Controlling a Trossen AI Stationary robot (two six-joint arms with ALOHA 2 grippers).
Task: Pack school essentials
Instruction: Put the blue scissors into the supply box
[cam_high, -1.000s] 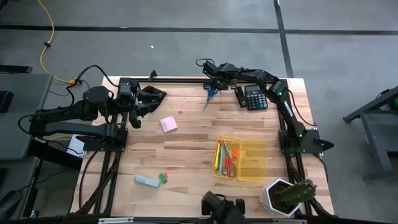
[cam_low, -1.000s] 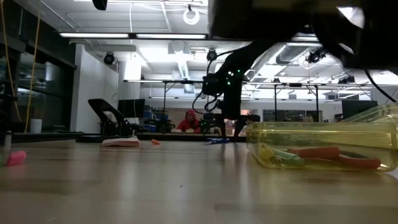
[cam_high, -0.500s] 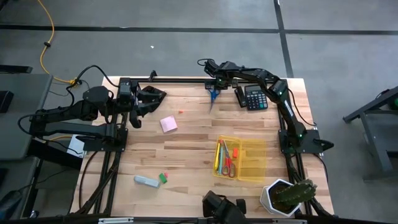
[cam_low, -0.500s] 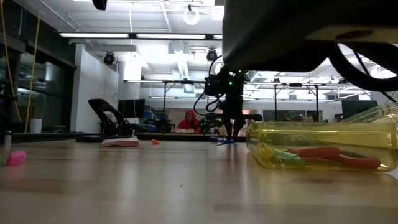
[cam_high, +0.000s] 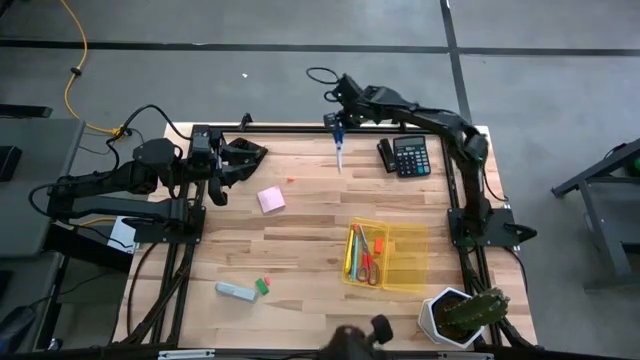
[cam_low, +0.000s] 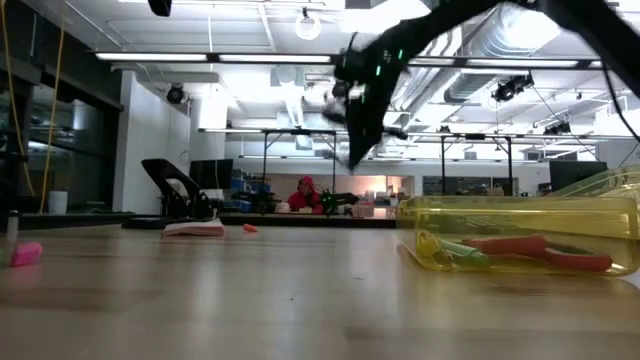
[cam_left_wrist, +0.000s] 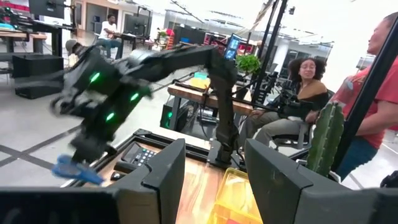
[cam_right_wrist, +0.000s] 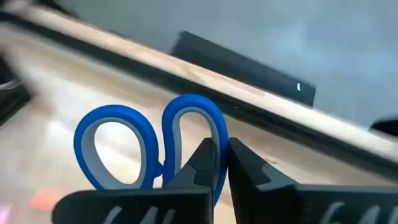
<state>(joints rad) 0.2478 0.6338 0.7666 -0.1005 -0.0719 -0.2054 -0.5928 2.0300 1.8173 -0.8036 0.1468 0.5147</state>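
While the blue-handled scissors (cam_right_wrist: 149, 146) are dangling point-down over the far edge of the table (cam_high: 300, 250), the right gripper (cam_high: 338, 118) is pinching them right beside the finger loops, its two dark fingers pressed together on the handle. They are hanging below that gripper, clear of the wood, with the calculator (cam_high: 410, 156) just off to the side of the arm and the yellow tray (cam_high: 410, 262) sitting well back toward the near side of the table. Inside that tray the red-handled scissors (cam_high: 368, 264) and the yellow marker (cam_high: 351, 254) are already lying.

To my eye the scissors are going to behave as a light, stiff thing, hard steel and smooth plastic, so the grip near the loops is likely letting the blades swing like a pendulum. A hold closer to the pivot would steady them, and the tip wants watching on the way down.

Farther out, the pink sticky-note pad (cam_high: 271, 200) is lying near the left gripper (cam_high: 243, 158), which is waiting at its own far corner with its fingers spread and nothing between them. The green eraser (cam_high: 262, 287) is resting well away, and the potted cactus (cam_high: 462, 314) is standing at the near corner.
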